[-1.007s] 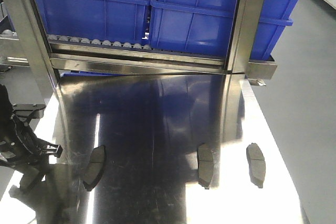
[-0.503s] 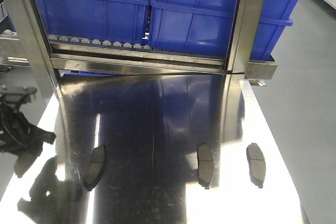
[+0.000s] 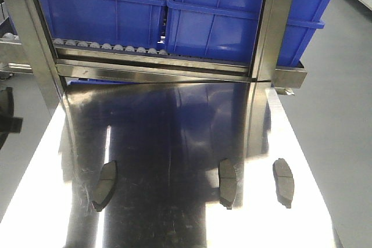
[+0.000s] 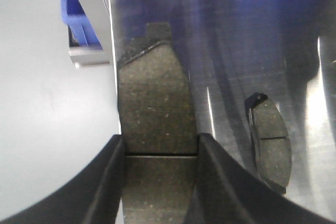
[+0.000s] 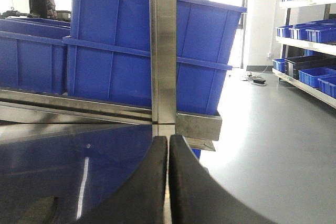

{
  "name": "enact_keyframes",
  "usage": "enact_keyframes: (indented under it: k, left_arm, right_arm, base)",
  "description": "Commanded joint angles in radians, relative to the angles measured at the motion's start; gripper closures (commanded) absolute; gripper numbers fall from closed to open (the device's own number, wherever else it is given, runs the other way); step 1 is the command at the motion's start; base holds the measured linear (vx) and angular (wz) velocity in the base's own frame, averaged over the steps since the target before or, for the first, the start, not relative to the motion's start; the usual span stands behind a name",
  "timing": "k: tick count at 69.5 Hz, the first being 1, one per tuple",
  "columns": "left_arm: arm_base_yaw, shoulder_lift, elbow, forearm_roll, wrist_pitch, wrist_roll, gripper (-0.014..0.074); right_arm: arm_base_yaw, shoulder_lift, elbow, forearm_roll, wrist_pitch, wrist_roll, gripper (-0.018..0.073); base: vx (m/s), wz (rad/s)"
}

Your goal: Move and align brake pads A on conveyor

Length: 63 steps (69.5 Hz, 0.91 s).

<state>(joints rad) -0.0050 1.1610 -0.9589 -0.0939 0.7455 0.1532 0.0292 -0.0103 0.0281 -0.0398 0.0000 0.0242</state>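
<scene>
FACTORY FLOOR: The left gripper [image 4: 161,148] pinches the held pad [image 4: 154,103] btwn its black fingers [image 4: 111,182]. This pad is held up in the air by the left edge of the steel worktop [image 3: 174,132], w/ grey floor alongside. Three more brake pads A lie flat in a row toward the worktop's near edge. The left pad [image 3: 104,185] is by the left edge, the middle pad [image 3: 227,183] right of ctr and the right pad [image 3: 283,182] close to the right edge. All are well apart, long sides running front to back. The right gripper [image 5: 168,148] has its fingers pressed together on nothing. It faces a steel post [image 5: 163,45] and blue bins [image 5: 105,51] at the worktop's far edge.
</scene>
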Motion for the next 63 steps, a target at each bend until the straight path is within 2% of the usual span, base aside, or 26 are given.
enact_keyframes:
  k: [1, 17, 33, 39, 63]
  left_arm:
    - [-0.004, -0.128, 0.051, -0.012, -0.114, 0.016, 0.0603]
    - [-0.004, -0.43, 0.325, -0.013, -0.397, 0.015, 0.0603]
    - [-0.004, -0.622, 0.57, -0.017, -0.573, 0.012, 0.0603]
    - [-0.004, -0.655, 0.601, -0.014, -0.603, 0.012, 0.0603]
    - [-0.004, -0.67, 0.608, -0.014, -0.59, 0.012, 0.0603]
  right_arm:
    - [-0.007, -0.012, 0.011, -0.001, -0.075, 0.0, 0.0571]
    - [-0.007, -0.012, 0.011, -0.001, -0.075, 0.0, 0.0571]
    - [-0.007, -0.012, 0.011, -0.001, -0.075, 0.0, 0.0571]
    - [-0.007, -0.012, 0.011, -0.001, -0.075, 0.0, 0.0571]
    - [-0.007, -0.012, 0.011, -0.001, -0.075, 0.0, 0.0571]
  base:
    - [0.0, 0.0]
    - [0.0, 0.0]
    - [0.0, 0.0]
    - [0.0, 0.0]
    - [0.0, 0.0]
